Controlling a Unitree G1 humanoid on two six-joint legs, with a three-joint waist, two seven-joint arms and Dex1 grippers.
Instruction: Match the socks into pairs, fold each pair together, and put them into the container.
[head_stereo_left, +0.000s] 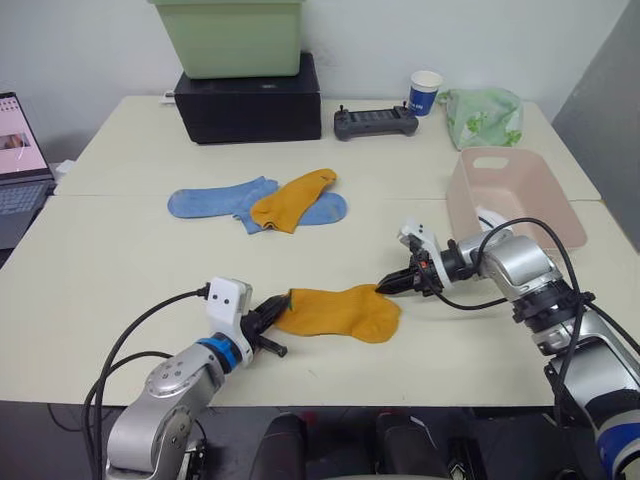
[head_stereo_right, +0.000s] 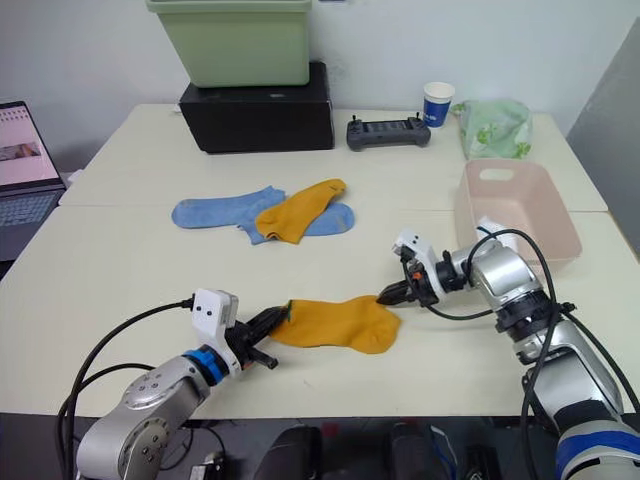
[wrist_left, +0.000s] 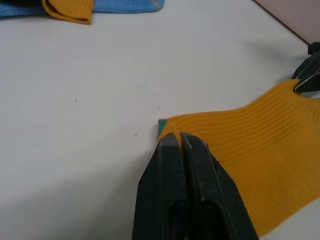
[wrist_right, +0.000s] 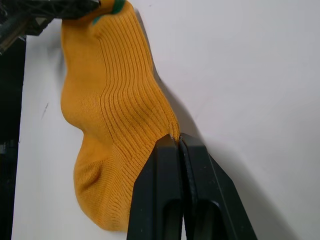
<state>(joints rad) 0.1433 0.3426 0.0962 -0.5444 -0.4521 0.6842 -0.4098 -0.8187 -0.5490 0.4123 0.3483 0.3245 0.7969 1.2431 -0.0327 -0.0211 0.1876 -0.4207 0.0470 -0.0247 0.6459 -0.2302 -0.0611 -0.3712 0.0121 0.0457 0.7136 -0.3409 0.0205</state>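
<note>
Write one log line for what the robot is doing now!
left gripper: shut on orange sock | right gripper: shut on same sock | container: no socks visible inside

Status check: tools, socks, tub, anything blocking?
Left tool and right tool each shut on an end of the near mustard sock, flat on table. Second mustard sock lies across the two blue socks. Pink tub open; path clear.
</note>
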